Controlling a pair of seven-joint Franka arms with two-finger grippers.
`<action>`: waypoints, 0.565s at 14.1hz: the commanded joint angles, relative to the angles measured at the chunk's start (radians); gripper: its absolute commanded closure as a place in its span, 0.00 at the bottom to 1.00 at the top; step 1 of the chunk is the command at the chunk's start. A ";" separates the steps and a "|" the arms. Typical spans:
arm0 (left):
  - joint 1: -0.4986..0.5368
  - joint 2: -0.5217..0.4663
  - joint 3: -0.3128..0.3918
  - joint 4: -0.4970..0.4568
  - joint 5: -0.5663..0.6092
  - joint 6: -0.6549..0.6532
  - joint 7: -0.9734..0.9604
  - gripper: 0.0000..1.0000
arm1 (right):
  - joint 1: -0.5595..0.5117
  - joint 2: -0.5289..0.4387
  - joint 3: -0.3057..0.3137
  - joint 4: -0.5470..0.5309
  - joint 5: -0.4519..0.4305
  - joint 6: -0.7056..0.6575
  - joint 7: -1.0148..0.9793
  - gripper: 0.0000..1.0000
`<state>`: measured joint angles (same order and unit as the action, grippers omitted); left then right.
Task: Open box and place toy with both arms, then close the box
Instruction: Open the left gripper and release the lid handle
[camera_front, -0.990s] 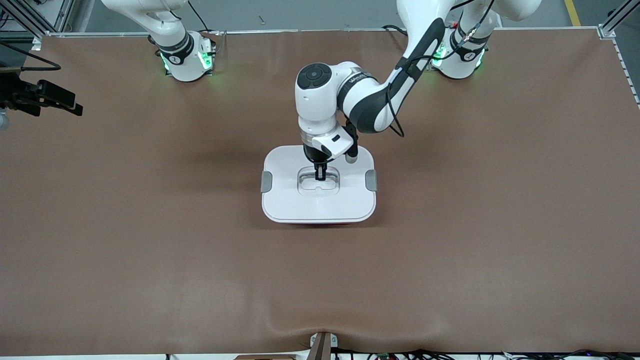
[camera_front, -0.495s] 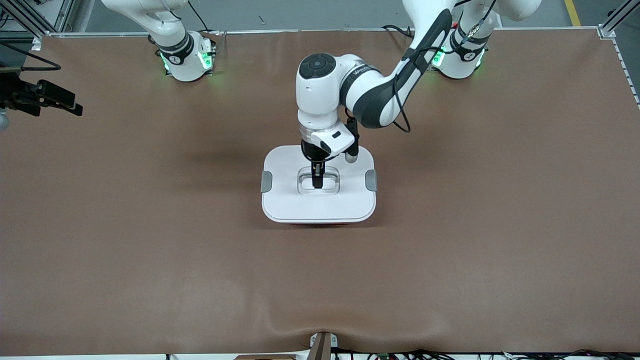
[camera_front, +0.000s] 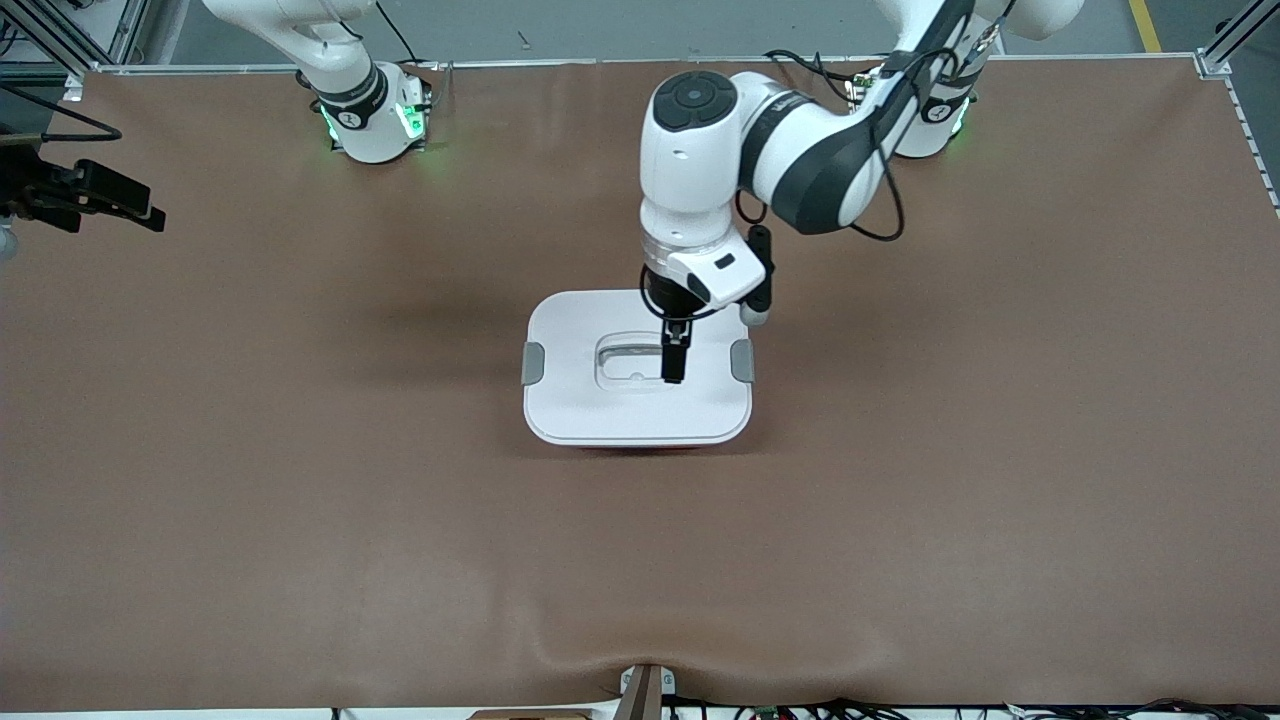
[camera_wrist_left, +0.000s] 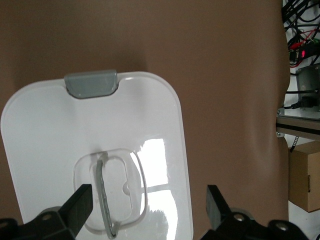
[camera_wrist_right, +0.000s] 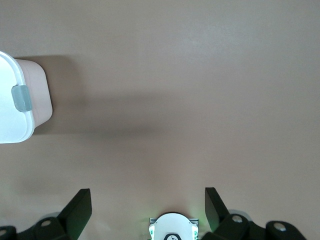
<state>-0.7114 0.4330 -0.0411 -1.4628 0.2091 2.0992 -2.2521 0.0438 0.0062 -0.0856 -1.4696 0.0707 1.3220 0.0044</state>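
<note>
1. The left gripper (camera_front: 673, 375) hangs over the box lid (camera_front: 637, 410), its fingers spread wide with nothing between them; the left wrist view shows both fingers (camera_wrist_left: 80, 204) apart above the lid, clear of the handle (camera_wrist_left: 105, 195).
2. A second ago this gripper was down in the lid's recess at the handle. It has since risen and drifted toward 3 o'clock, toward the left arm's end of the desk (camera_front: 300, 520). The lid lies seated with both grey clips (camera_front: 533, 363) in place, so I judge the closing step done or nearly so, and the arm pulling away.
3. The box (camera_front: 637, 367) sits at the middle of the desk. Its long axis runs 9 to 3 o'clock in the front view, one clip at each end; the handle's bar runs the same way.
4. The toy is not visible; presumably it is under the lid.
5. The right gripper (camera_wrist_right: 147, 207) waits near its base at about 10 o'clock, fingers wide and empty, well apart from the box (camera_wrist_right: 20, 107).
</note>
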 joint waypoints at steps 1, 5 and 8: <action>0.041 -0.042 -0.002 -0.007 -0.017 -0.062 0.121 0.00 | -0.010 0.001 0.007 0.018 -0.017 -0.015 -0.009 0.00; 0.127 -0.075 -0.005 -0.007 -0.019 -0.114 0.313 0.00 | -0.010 0.001 0.007 0.018 -0.017 -0.015 -0.009 0.00; 0.182 -0.082 -0.005 -0.008 -0.042 -0.119 0.439 0.00 | -0.009 0.005 0.007 0.017 -0.017 -0.015 -0.009 0.00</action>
<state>-0.5574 0.3715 -0.0393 -1.4628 0.1917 1.9987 -1.8908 0.0437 0.0062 -0.0858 -1.4696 0.0707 1.3218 0.0044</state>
